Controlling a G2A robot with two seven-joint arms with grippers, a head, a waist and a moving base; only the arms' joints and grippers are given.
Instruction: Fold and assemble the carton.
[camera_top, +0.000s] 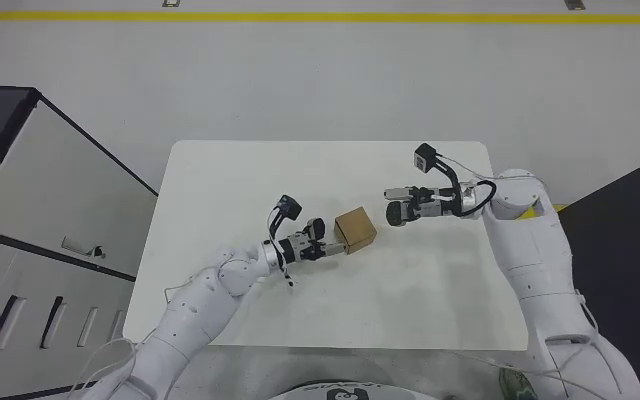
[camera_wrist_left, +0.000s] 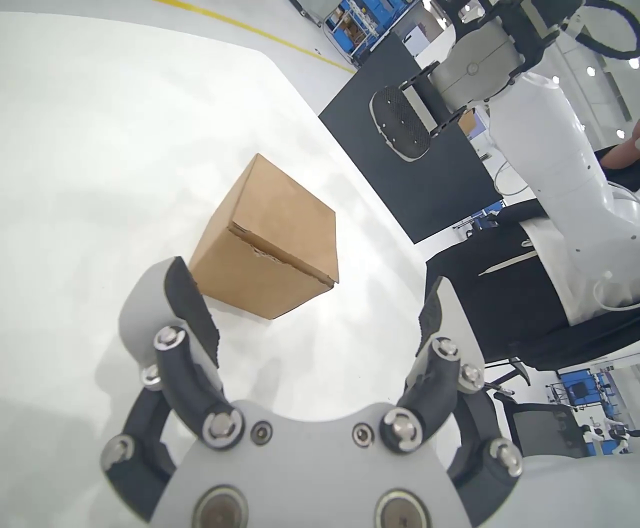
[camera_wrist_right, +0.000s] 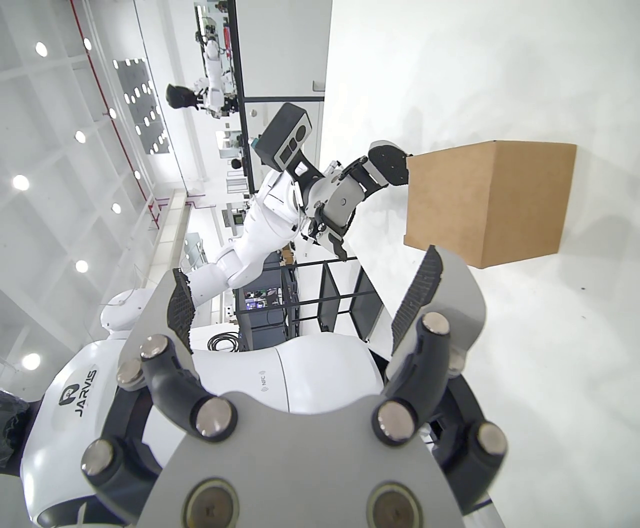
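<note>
One ragged seam (camera_wrist_left: 280, 261) of the carton (camera_wrist_left: 280, 215) faces the open left fingers (camera_wrist_left: 192, 305).

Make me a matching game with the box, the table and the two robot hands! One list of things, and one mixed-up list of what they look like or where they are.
Things:
1. carton
2. table
3. left gripper
4. right gripper

Descriptions:
A. open, farther away from the carton
B. white
C. brown, resting on the table
D. open, close beside the carton

Pairs: 1-C, 2-B, 3-D, 4-A
</note>
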